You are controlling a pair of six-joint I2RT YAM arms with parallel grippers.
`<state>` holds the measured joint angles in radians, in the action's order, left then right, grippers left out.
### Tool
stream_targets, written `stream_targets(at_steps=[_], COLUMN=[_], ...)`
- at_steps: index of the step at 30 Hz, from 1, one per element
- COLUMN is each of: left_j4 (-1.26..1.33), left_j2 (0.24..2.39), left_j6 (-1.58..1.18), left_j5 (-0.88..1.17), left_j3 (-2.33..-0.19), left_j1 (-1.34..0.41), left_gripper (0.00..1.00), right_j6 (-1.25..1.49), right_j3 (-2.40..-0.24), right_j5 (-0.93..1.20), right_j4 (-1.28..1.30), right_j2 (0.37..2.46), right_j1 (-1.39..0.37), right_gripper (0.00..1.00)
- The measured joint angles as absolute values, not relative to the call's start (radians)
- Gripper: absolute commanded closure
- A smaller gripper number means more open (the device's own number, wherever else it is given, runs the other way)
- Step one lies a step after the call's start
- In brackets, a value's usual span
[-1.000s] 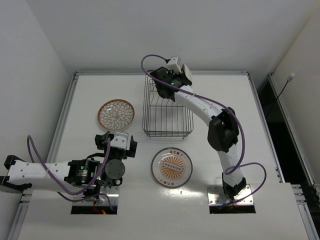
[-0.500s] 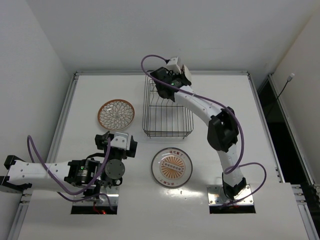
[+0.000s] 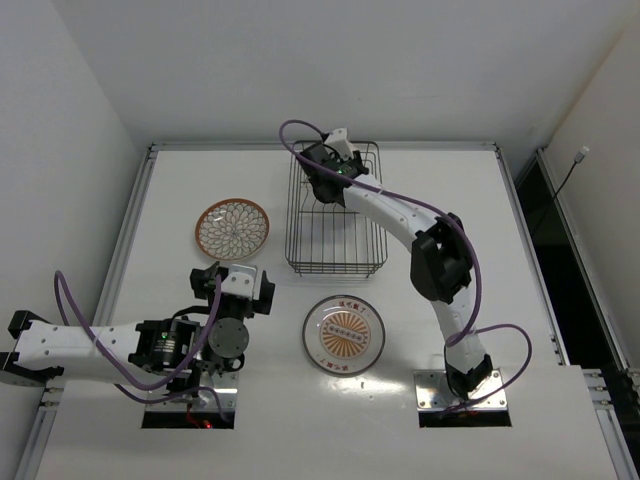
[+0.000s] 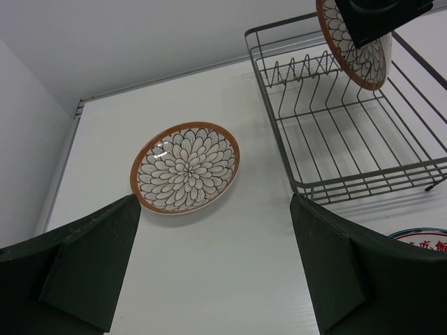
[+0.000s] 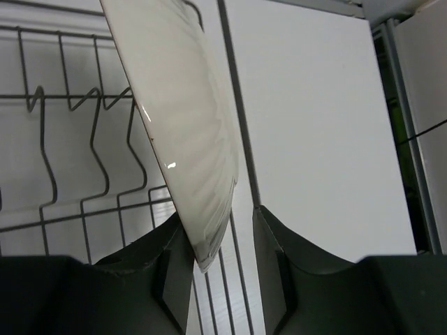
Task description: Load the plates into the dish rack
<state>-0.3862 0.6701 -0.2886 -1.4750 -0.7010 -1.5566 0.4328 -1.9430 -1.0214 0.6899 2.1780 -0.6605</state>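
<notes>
While the right tool (image 5: 221,230) stands open around a plate (image 5: 183,132), the plate rests tilted in the rack's (image 4: 279,139) far end, dividers (image 4: 307,73) directly beneath; the left tool (image 4: 214,209) gapes empty, well back.

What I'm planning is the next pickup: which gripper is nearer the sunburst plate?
Left. The left gripper, open, sits just left of the sunburst plate. The right gripper is farther off, over the far end of the dish rack, open around a patterned plate.
</notes>
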Motion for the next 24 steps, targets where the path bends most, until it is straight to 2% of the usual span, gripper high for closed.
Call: stream_targets(at_steps=[2, 9, 16, 18, 21, 24], left_j4=[-0.385, -0.379, -0.379, -0.379, -0.379, -0.379], left_j2=[0.670, 0.670, 0.670, 0.670, 0.670, 0.670], left_j6=[-0.286, -0.278, -0.278, -0.278, -0.278, -0.278], left_j5=[-1.475, -1.475, -1.475, -1.475, -1.475, -1.475], left_j3=[-0.701, -0.701, -0.701, -0.701, -0.701, -0.701], left_j1=[-1.557, -1.557, -1.557, -1.557, -1.557, -1.557], left_gripper=[0.13, 0.13, 0.13, 0.13, 0.13, 0.13], right_j6=[0.442, 0.458, 0.503, 0.512, 0.519, 0.519], right_j3=[-1.941, -1.942, -1.993, -1.983, -1.930, -1.844], right_j5=[-0.981, -0.929, -0.863, -0.859, -0.843, -0.799], right_j4=[0.705, 0.759, 0.812, 0.811, 0.794, 0.785], right_j2=[2.178, 2.174, 2.169, 2.156, 2.094, 1.969], right_j1=[-0.661, -0.647, -0.596, -0.594, -0.598, -0.604], right_gripper=[0.63, 0.63, 0.52, 0.52, 0.52, 0.48])
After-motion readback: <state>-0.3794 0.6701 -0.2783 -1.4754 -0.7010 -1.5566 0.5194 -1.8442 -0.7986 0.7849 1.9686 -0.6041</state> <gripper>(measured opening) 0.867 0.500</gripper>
